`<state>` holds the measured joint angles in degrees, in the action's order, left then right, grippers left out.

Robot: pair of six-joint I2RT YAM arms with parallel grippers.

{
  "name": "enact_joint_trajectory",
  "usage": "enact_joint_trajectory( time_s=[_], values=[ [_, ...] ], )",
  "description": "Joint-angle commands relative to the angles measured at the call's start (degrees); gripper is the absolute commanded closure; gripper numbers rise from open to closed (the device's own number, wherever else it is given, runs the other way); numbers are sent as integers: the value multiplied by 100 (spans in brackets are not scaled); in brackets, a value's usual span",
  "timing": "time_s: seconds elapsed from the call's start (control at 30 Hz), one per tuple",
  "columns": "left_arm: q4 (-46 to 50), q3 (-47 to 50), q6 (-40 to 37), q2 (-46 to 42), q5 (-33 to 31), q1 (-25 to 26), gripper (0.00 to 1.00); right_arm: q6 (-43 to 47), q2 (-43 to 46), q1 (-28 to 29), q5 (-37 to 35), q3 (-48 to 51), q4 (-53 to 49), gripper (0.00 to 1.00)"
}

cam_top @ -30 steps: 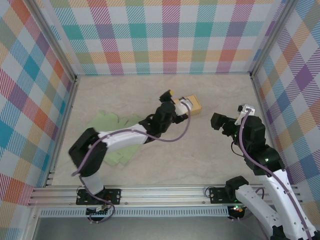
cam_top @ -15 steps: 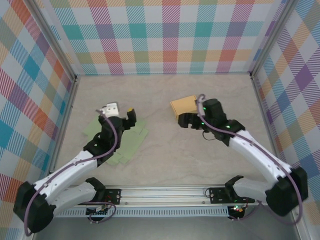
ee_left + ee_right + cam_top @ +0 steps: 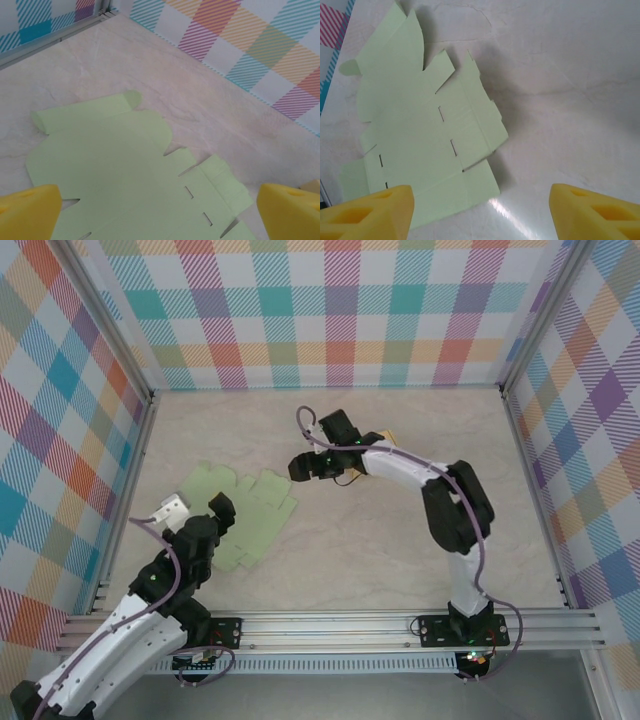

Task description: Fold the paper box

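Flat pale-green die-cut paper box blank (image 3: 252, 512): is laid unfolded on beige marbled desk (image 3: 400, 540), left of centre; near corner is covered by left arm (image 3: 172, 568). Left jaws, right jaws: are spread wide, nothing held.

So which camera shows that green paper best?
The right wrist view: the paper lies almost whole, slots and flaps clear. From the top the paper is small and partly under the left arm; the left wrist view cuts off its near edge.
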<state>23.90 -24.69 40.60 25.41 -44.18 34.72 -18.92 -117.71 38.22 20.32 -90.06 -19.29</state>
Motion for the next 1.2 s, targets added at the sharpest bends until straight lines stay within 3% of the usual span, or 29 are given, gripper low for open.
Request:
enact_joint_trajectory(
  time_s=[0.0, 0.27, 0.47, 0.63, 0.7, 0.87, 1.03, 1.17],
  values=[
    [517, 138, 309, -504, -270, -35, 0, 265, -514, 54, 491, -595, -236, 28],
    [1216, 330, 398, -1487, -565, -35, 0, 450, -1681, 124, 956, -1708, -605, 34],
    [1191, 509, 426, -1855, -530, -37, 0, 411, -2184, 247, 1032, -2235, -682, 38],
    [1187, 464, 398, -1848, -500, -35, 0, 319, -2540, 281, 1193, -2589, -745, 51],
    [1179, 450, 368, -1845, -453, -35, 0, 323, -2574, 283, 1169, -2613, -773, 62],
    [811, 456, -61, -1782, -125, -35, 0, 692, -2171, 278, 829, -2363, -915, 100],
    [-28, 266, -1093, -1384, 649, -35, 0, 1573, -1210, 200, 300, -1680, -1079, 100],
    [-444, -565, -2180, -348, 1377, -61, 0, 2387, -315, 14, 146, -974, -1278, 100]
  ],
)
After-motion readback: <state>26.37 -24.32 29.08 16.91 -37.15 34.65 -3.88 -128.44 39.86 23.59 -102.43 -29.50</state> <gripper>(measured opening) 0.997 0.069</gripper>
